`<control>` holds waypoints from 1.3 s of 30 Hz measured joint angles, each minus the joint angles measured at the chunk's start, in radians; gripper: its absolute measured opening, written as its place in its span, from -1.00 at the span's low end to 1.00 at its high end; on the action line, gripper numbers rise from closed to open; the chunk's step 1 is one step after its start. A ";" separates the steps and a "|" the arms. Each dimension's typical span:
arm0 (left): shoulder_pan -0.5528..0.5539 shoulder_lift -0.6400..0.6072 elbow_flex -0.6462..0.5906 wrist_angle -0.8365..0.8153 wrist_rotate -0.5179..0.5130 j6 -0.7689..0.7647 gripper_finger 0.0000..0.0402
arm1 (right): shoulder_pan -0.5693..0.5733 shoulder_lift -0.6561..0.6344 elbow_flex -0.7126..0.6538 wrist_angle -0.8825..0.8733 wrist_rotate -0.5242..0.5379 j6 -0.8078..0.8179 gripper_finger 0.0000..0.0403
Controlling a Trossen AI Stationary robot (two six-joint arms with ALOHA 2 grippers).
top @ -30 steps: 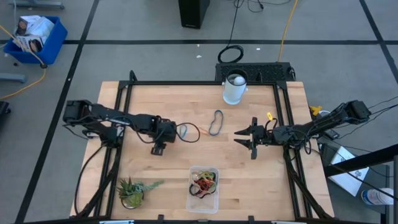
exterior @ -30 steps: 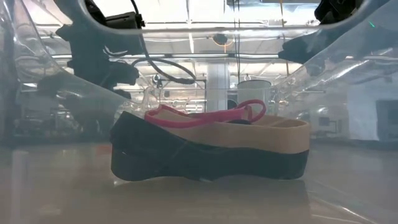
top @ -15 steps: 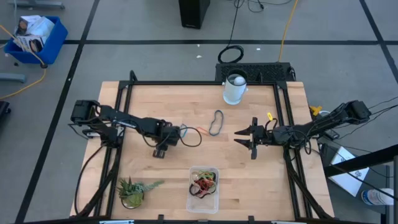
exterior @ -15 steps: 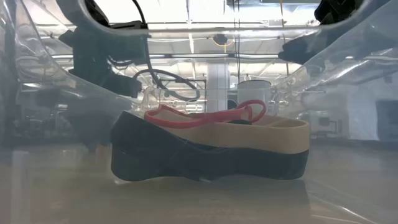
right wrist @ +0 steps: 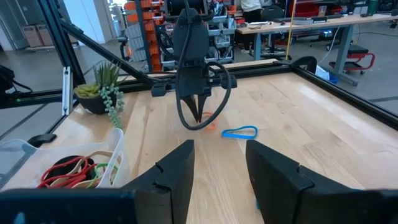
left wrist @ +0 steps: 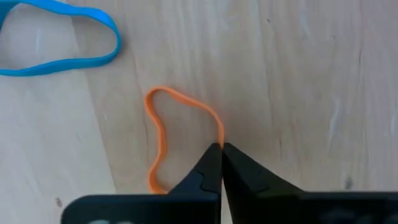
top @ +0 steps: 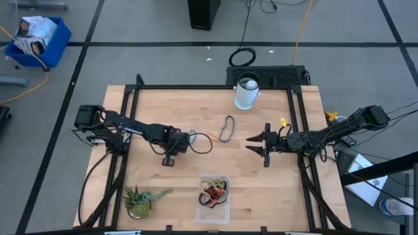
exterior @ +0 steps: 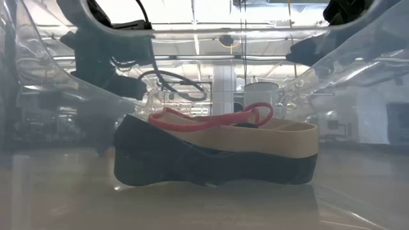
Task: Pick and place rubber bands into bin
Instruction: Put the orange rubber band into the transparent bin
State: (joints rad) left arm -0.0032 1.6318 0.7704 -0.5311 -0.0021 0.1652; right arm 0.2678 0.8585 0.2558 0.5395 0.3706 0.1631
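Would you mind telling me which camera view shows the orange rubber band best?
The left wrist view: the orange rubber band is mid-frame, pinched by the shut left gripper. The high and right wrist views show only a small orange bit; the low view shows none.

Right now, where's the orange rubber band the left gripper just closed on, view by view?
High: orange rubber band at table centre-left, at the left gripper.
Low: can't make it out.
Left wrist: mid-frame, pinched at the shut fingertips.
Right wrist: on the wood under the left gripper.
Shared landmark: blue rubber band, beside it.
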 joint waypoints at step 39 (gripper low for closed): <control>-0.033 -0.713 0.006 0.775 0.350 -0.418 -0.98 | 0.000 0.000 0.000 -0.014 0.001 -0.009 -0.31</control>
State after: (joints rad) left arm -0.0366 0.9191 0.7767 0.2436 0.3477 -0.2531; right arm 0.2676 0.8585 0.2558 0.5255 0.3714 0.1545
